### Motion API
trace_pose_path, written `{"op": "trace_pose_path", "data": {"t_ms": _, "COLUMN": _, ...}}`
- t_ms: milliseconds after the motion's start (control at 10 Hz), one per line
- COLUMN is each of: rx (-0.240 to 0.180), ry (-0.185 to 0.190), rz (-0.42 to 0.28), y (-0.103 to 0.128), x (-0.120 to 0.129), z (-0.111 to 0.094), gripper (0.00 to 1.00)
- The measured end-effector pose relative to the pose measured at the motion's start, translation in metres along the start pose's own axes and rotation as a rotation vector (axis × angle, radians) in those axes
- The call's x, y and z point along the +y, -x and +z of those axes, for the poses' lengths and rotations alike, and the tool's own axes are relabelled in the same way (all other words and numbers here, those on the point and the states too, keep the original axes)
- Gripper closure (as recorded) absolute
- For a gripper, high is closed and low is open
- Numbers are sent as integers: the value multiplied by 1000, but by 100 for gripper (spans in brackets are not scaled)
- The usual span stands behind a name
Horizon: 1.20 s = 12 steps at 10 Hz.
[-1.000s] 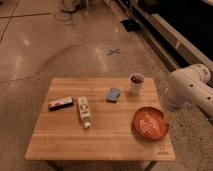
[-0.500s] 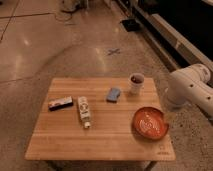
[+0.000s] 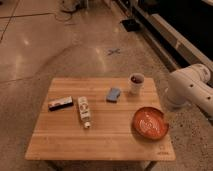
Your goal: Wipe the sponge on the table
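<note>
Polished floor (image 3: 45, 47), wooden table (image 3: 107, 139); jaws faintly seen

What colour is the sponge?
The sponge is blue, camera view; claw is faint but in frame.

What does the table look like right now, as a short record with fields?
table: light wood, square
sponge: blue, lying flat, back centre, near the cup but apart
cup: back right
plate: orange, front right
bottle: on its side, left of centre
box: dark, left side
arm: white, beyond the right edge
tool: in view but hard to make out
</note>
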Motion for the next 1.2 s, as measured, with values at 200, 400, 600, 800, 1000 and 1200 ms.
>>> {"op": "trace_pose_path", "data": {"t_ms": 200, "rx": 0, "ry": 0, "rz": 0, "y": 0, "x": 0, "z": 0, "gripper": 35}}
{"op": "trace_pose_path", "data": {"t_ms": 400, "rx": -1, "ry": -3, "rz": -3, "y": 0, "x": -2, "z": -1, "gripper": 35}}
{"op": "trace_pose_path", "data": {"t_ms": 600, "rx": -26, "ry": -23, "rz": -78, "y": 14, "x": -14, "z": 0, "gripper": 35}}
{"op": "trace_pose_path", "data": {"t_ms": 800, "rx": -86, "ry": -70, "rz": -286, "y": 63, "x": -41, "z": 8, "gripper": 35}}
{"op": "trace_pose_path", "data": {"t_ms": 1000, "rx": -123, "ry": -83, "rz": -443, "y": 99, "x": -61, "z": 25, "gripper": 35}}
{"op": "trace_pose_path", "data": {"t_ms": 1200, "rx": -125, "ry": -81, "rz": -585, "y": 125, "x": -88, "z": 55, "gripper": 35}}
